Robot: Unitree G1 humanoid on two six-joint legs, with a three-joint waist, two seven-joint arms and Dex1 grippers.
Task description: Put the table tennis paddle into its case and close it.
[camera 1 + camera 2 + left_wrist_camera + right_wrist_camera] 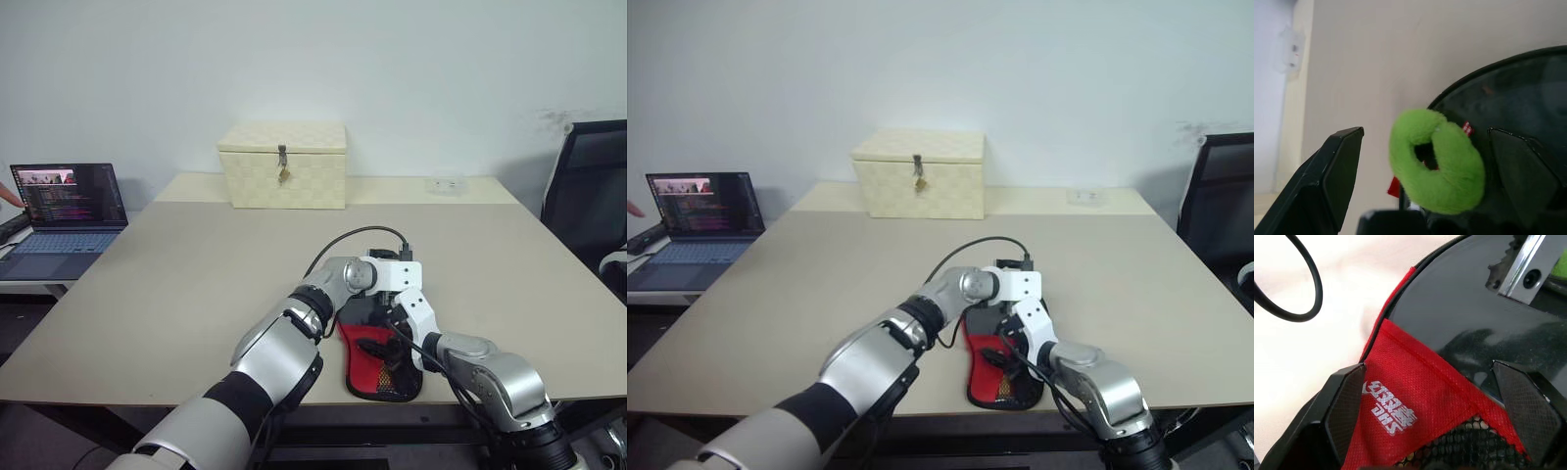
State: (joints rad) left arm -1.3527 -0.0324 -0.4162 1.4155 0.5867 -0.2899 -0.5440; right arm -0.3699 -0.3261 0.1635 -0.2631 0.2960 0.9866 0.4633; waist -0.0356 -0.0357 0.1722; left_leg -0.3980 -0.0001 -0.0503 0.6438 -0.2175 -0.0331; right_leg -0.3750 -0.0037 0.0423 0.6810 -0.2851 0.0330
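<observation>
I have both arms crowded over the case (377,370) at the lower centre of the head views, near the table's (196,284) front edge. The left gripper (1425,161) has its fingers spread wide and grips nothing; in its wrist view a fuzzy green loop (1436,167), a zipper pull by the look of it, hangs free between them at the case's black rim. The right gripper (1430,406) is spread just as wide, empty, straddling the red panel (1415,401) with the white logo and the mesh below it.

I cannot tell whether the glossy black surface above the panel is the paddle's face or the case itself.

My worry is the zipper. If I close the left fingers carelessly, the soft loop could slip aside. Pulling without the right gripper pinning the pouch could drag the case toward the table edge.
</observation>
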